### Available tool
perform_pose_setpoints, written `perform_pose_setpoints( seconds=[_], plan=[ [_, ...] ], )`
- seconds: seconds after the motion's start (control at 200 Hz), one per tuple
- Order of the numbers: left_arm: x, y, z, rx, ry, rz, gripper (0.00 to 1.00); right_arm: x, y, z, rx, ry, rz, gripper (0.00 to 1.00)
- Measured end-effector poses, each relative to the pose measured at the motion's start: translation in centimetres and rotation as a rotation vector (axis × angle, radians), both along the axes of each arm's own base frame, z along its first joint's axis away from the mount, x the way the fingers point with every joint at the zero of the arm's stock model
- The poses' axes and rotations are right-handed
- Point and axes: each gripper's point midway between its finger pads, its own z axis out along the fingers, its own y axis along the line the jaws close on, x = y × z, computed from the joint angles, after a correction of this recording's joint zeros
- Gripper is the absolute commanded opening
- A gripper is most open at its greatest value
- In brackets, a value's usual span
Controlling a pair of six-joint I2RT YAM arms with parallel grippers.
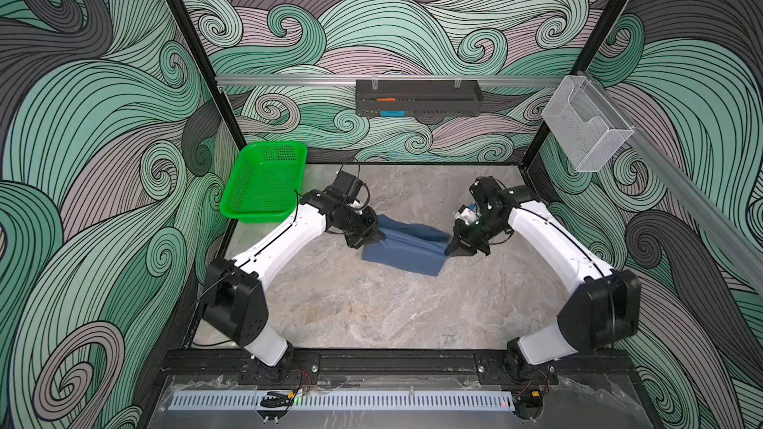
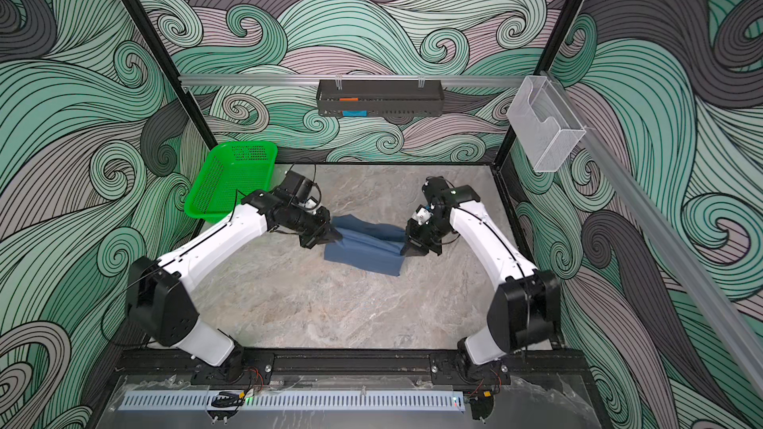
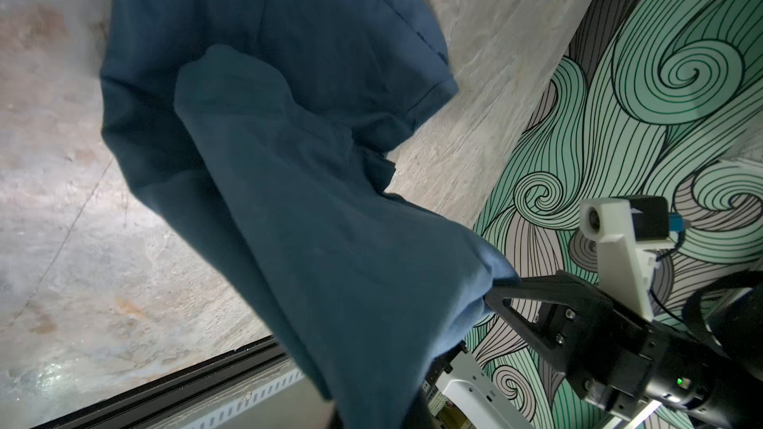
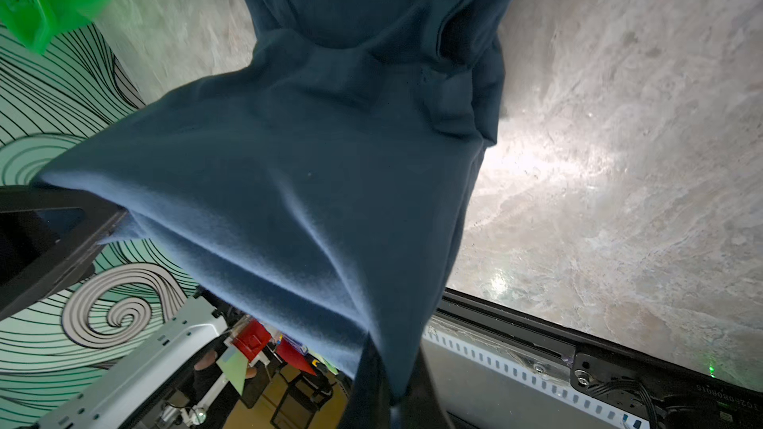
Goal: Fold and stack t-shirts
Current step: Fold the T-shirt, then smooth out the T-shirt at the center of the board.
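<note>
Marbled grey table [image 1: 371,315] shows bare along its front edge, where both arms are mounted; past that, about the middle, the slate-blue t-shirt [image 1: 406,249] is strung between the two grippers, part-folded, its lower fold resting on the table and its upper edge raised; the left gripper [image 1: 380,237] has its fingers pinched together on one end of the cloth, the right gripper [image 1: 451,248] likewise on the opposite end; the shirt looks light, limp and not slippery, so I judge it will sag and bunch wherever unsupported, and that corners or hem edges, kept taut at both ends, give the best hold; beyond, at the far left corner, a green basket [image 1: 258,216] stands apart from the shirt; furthest, a black tray [image 1: 419,96] hangs on the back rail.
</note>
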Motion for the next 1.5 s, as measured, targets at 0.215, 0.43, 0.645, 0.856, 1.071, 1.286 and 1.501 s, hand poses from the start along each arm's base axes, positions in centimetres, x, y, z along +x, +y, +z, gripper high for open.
perform_pose_setpoints(
  seconds=[0.215,0.43,0.645,0.856,1.071,1.286,1.501],
  plan=[
    [5.5,0.4,-2.5,-0.005,0.053,0.020,0.00,6.8,0.2,-2.2,-0.009,0.040,-0.029,0.00],
    [9.5,0.7,-8.0,-0.033,0.167,0.043,0.04,12.4,0.7,-6.9,-0.025,0.112,-0.058,0.00],
    [14.6,1.8,-10.9,-0.072,0.188,0.101,0.74,18.8,0.3,-8.5,-0.049,0.079,-0.135,0.98],
    [18.8,4.0,-5.4,-0.112,0.026,0.184,0.74,21.4,-1.2,-3.4,-0.141,-0.115,-0.178,0.99],
    [15.5,2.0,-2.9,-0.166,0.020,0.152,0.74,16.8,0.8,-3.7,-0.142,-0.061,-0.100,0.99],
    [9.6,-1.0,-7.0,-0.184,0.139,0.090,0.74,11.3,4.1,-6.9,0.009,0.060,-0.062,0.96],
    [8.4,-2.1,-10.7,-0.324,0.195,0.175,0.74,9.4,6.9,-8.6,0.302,0.071,-0.190,0.95]
  ],
)
